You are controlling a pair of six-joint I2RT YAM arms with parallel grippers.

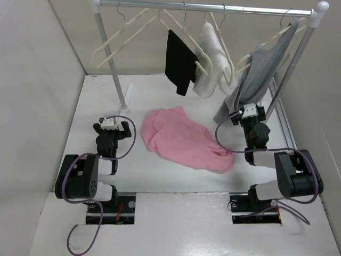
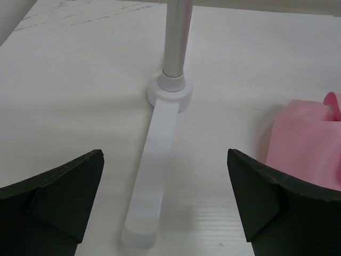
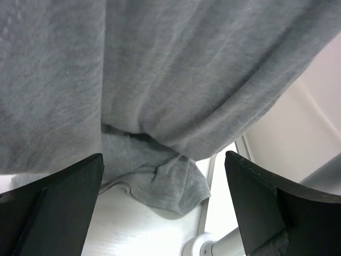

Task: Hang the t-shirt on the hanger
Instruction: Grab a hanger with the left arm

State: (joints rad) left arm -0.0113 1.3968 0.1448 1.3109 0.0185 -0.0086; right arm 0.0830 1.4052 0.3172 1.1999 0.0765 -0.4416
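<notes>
The pink t-shirt (image 1: pixel 184 137) lies crumpled on the white table between the two arms; its edge also shows at the right of the left wrist view (image 2: pixel 306 152). An empty cream hanger (image 1: pixel 128 33) hangs at the left end of the rail. My left gripper (image 1: pixel 113 124) is open and empty, low over the table left of the shirt, facing the rack's left post (image 2: pixel 175 37). My right gripper (image 1: pixel 250 112) is open and empty, right of the shirt, close under the hanging grey top (image 3: pixel 160 69).
The clothes rail (image 1: pixel 213 7) spans the back on two posts; the left post stands on a white foot (image 2: pixel 155 170). Hangers on it carry a black garment (image 1: pixel 180 61), a white garment (image 1: pixel 212 56) and the grey top (image 1: pixel 258 77). The right post base (image 3: pixel 205 246) is near my right gripper.
</notes>
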